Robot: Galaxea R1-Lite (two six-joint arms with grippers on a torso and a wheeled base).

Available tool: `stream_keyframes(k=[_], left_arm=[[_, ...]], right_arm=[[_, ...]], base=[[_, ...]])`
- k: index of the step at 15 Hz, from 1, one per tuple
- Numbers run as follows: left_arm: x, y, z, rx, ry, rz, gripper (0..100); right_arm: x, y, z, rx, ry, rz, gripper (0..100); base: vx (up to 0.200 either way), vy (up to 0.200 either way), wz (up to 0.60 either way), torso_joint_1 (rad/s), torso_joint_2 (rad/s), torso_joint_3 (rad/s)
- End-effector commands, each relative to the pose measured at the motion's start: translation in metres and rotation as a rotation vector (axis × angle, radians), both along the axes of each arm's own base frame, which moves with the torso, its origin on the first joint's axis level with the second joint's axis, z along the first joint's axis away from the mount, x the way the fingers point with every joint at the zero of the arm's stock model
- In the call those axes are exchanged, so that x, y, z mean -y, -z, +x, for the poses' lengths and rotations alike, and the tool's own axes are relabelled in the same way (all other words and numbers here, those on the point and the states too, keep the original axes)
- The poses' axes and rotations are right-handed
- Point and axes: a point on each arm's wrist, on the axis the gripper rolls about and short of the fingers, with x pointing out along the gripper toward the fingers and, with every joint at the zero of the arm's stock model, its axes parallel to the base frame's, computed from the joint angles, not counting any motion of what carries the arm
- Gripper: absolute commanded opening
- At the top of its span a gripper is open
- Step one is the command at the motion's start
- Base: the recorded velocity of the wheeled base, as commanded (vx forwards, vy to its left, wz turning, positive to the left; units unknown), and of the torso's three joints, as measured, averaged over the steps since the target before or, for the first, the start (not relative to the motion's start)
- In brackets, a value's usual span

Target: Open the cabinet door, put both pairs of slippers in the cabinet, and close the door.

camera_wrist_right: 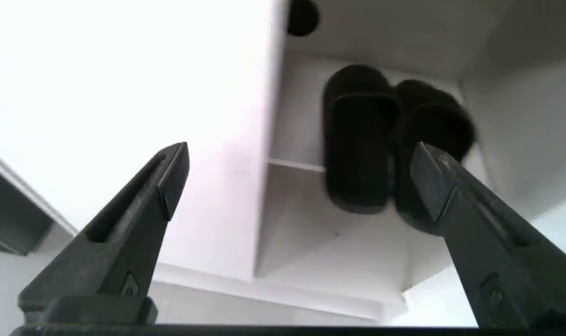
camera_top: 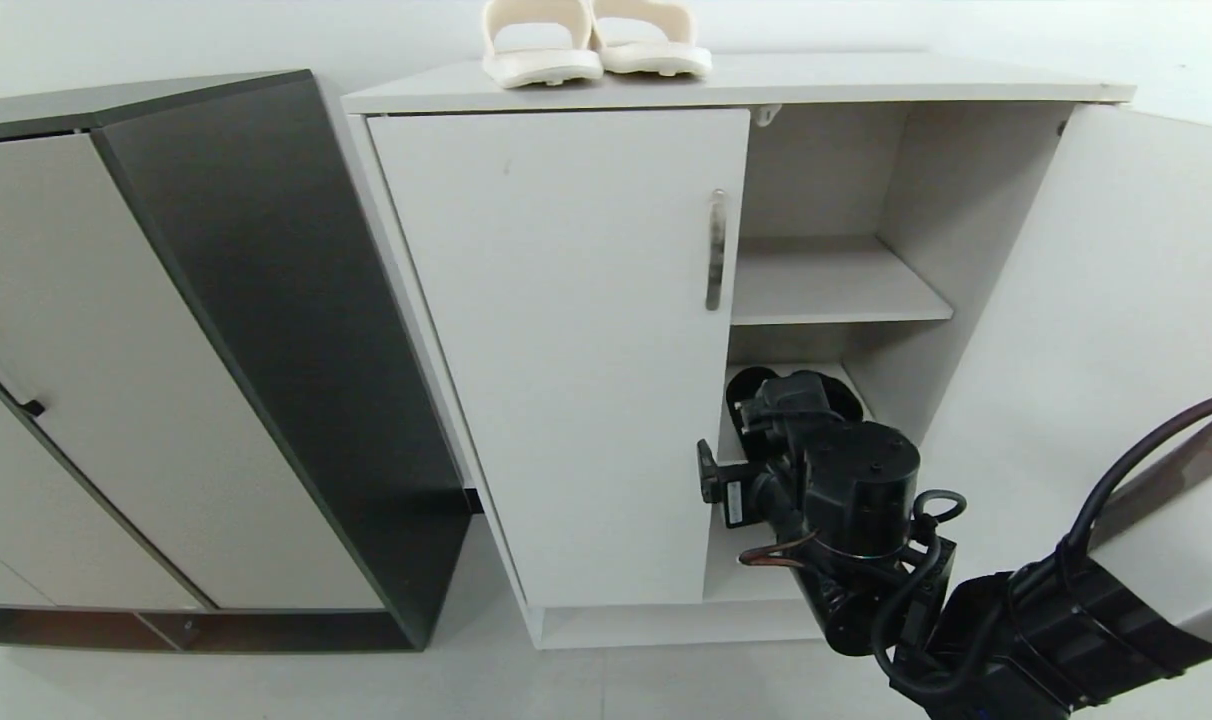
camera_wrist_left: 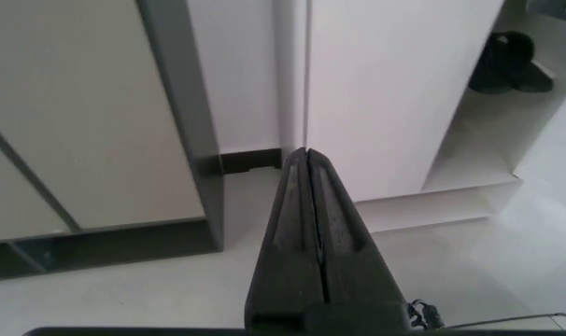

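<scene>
Got the left gripper [camera_wrist_left: 306, 161] pinched together, empty, parked low, probably just out of the way. Right gripper [camera_wrist_right: 300, 154] spread wide, holding nothing, facing the black slippers [camera_wrist_right: 360, 140] on the bottom shelf of the cabinet [camera_top: 556, 350]. Farther up, white slippers [camera_top: 596, 45] waiting on top, so roughly halfway done.

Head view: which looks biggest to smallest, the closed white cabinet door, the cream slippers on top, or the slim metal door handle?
1. closed white cabinet door, by far.
2. cream slippers, though partly cut off at the picture's edge.
3. slim metal door handle, long but thin.
</scene>
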Motion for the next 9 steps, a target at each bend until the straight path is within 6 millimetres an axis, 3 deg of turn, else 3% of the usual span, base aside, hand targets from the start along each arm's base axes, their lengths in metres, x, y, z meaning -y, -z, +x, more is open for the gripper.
stream_keyframes(k=[1,3,9], left_arm=[[0.0000,0.0000,0.0001,-0.001,0.001,0.000,0],[0.0000,0.0000,0.0001,-0.001,0.001,0.000,0],[0.0000,0.0000,0.0001,-0.001,0.001,0.000,0]], right_arm=[[0.0000,0.0011,0.0005,-0.001,0.001,-0.004,100],[0.0001,0.0004,0.0004,0.001,0.000,-0.001,100],[-0.0001,0.0007,0.0002,0.000,-0.017,-0.011,100]], base=[[0.000,0.200,0.00,0.002,0.00,-0.002],[0.000,0.200,0.00,0.000,0.00,0.000],[0.000,0.000,0.00,0.000,0.00,0.000]])
